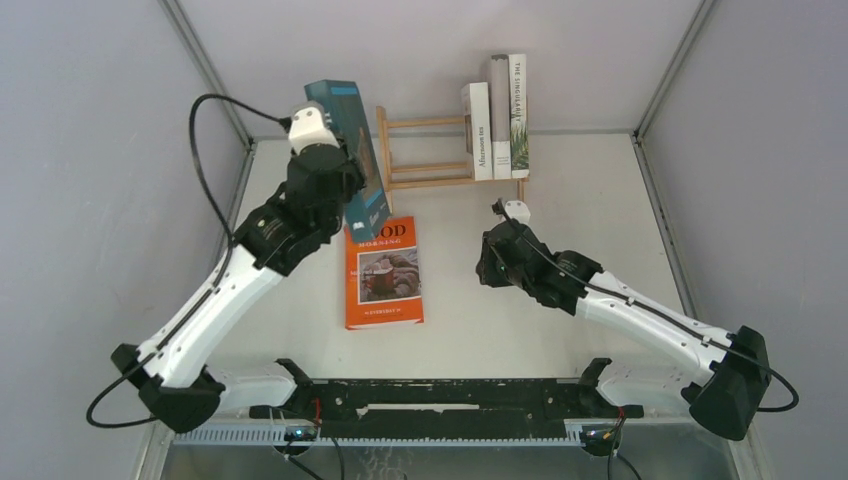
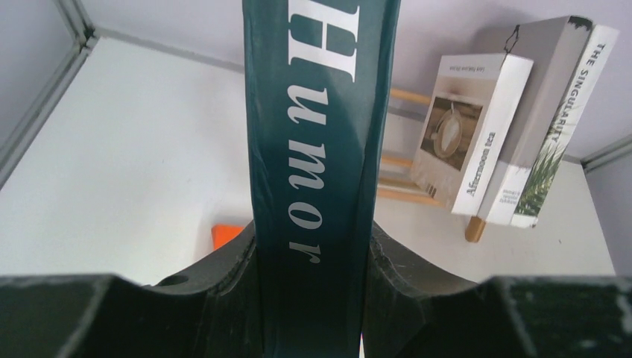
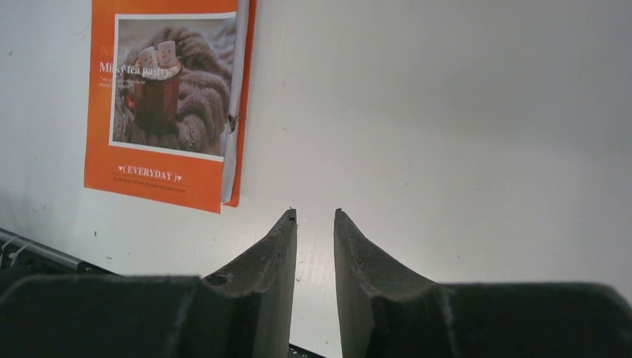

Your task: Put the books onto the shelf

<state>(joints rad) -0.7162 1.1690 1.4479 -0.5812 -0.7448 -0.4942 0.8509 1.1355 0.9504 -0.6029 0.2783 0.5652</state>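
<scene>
Jaws of the left gripper [image 2: 309, 257] clamp the spine of the teal "Humor" book [image 2: 320, 112], which is held off the table [image 1: 580, 210], long axis near vertical and slightly tilted, just beside the shelf's [image 1: 428, 172] left post. Three books stand upright at the shelf's right end: grey book [image 1: 500, 110], "The Singularity" [image 1: 519, 115] and "Afternoon tea" [image 1: 480, 130]. The orange book [image 1: 383, 275] lies flat, title end toward the shelf. The right gripper [image 3: 314, 224] has its jaws narrowly apart, empty, over bare table.

The top view looks down from high behind the near edge over the whole worktop [image 1: 600, 200]. The left wrist view, close behind the left fingers [image 2: 216, 298], faces the shelf [image 2: 404, 195] past the teal book [image 2: 320, 134]. The right wrist view looks down closely, sharing the orange book [image 3: 164, 97] with the top.
</scene>
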